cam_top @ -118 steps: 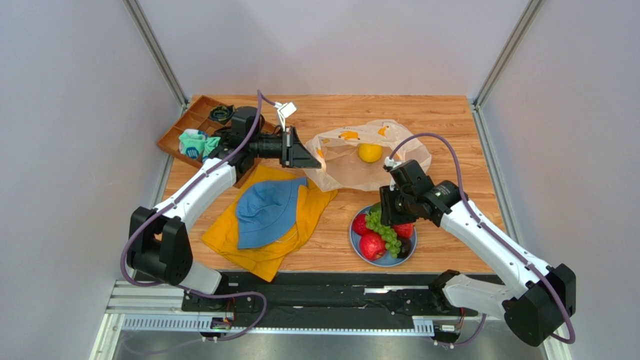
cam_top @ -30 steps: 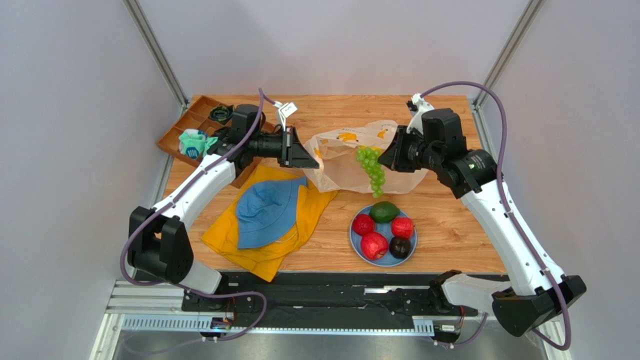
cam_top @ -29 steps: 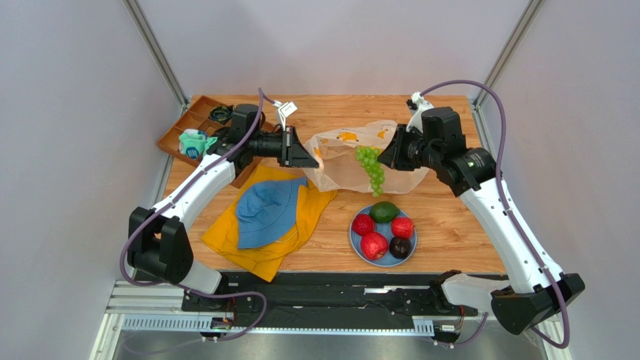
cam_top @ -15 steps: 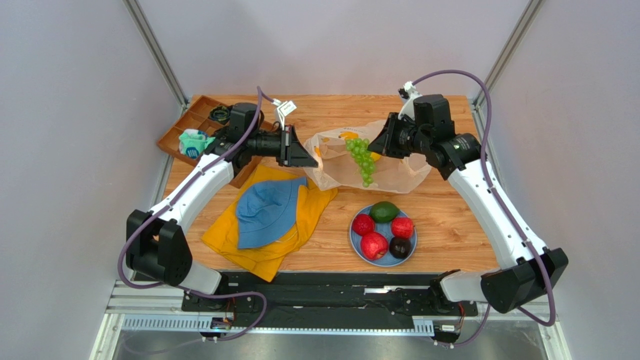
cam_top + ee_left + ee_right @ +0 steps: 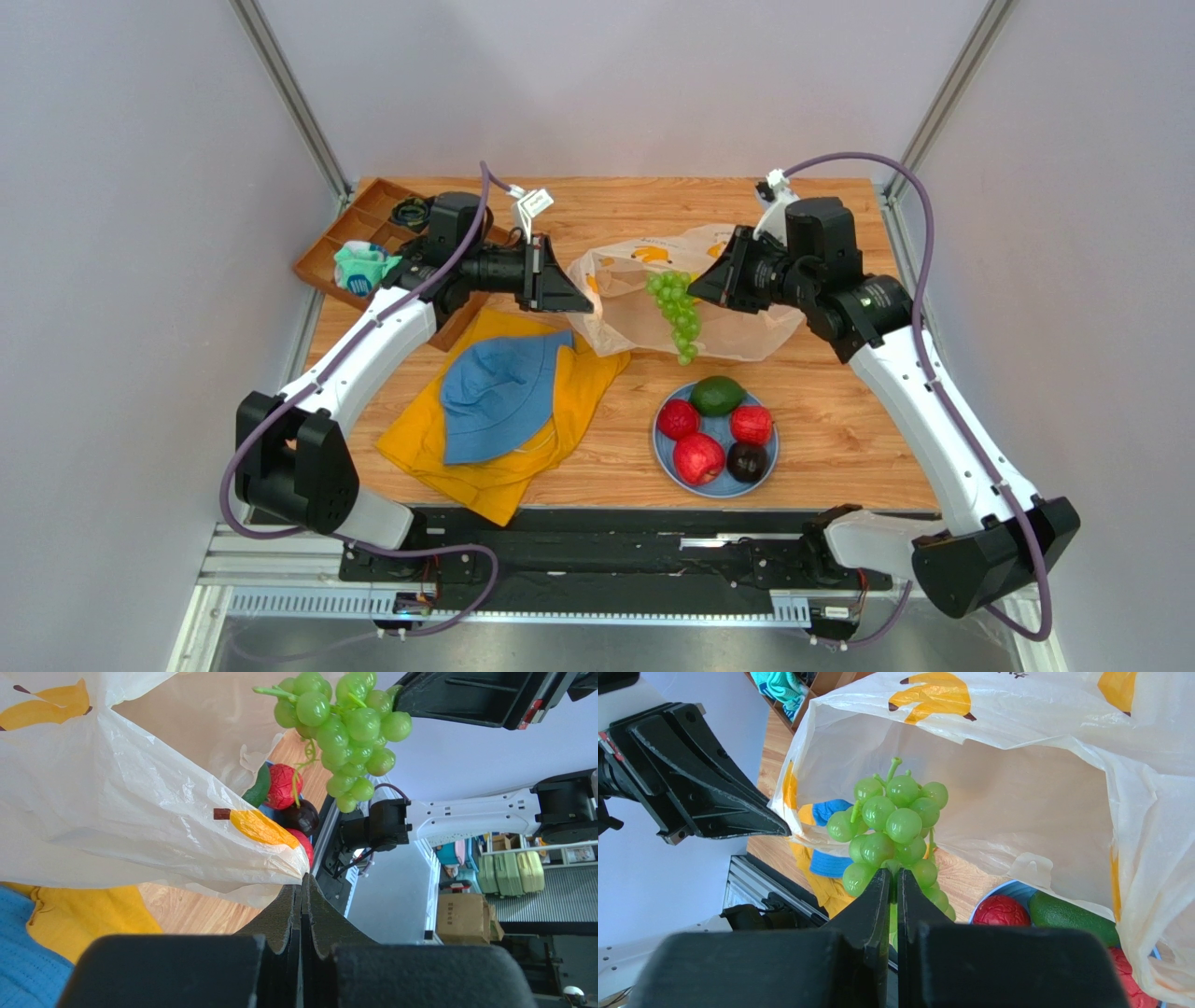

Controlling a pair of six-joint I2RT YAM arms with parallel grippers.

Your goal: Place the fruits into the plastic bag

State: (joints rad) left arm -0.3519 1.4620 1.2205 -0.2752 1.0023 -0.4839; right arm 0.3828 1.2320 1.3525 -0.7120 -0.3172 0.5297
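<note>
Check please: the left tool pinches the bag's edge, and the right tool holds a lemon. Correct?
No: the right tool holds the green grape bunch, not a lemon, as the right wrist view shows. The left tool does pinch the plastic bag's edge.

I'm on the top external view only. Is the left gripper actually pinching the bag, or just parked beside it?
Observer: The left wrist view shows the left gripper shut on the plastic bag, with a fold of its rim caught at the fingertips.
Operator: And the grapes, are they clamped properly?
Observer: In the right wrist view the right gripper is shut on the grape bunch, and the grapes bulge out past the fingertips.
Operator: Is the mouth open?
Observer: Yes. The right wrist view shows the bag's pale interior gaping wide behind the bunch.
</note>
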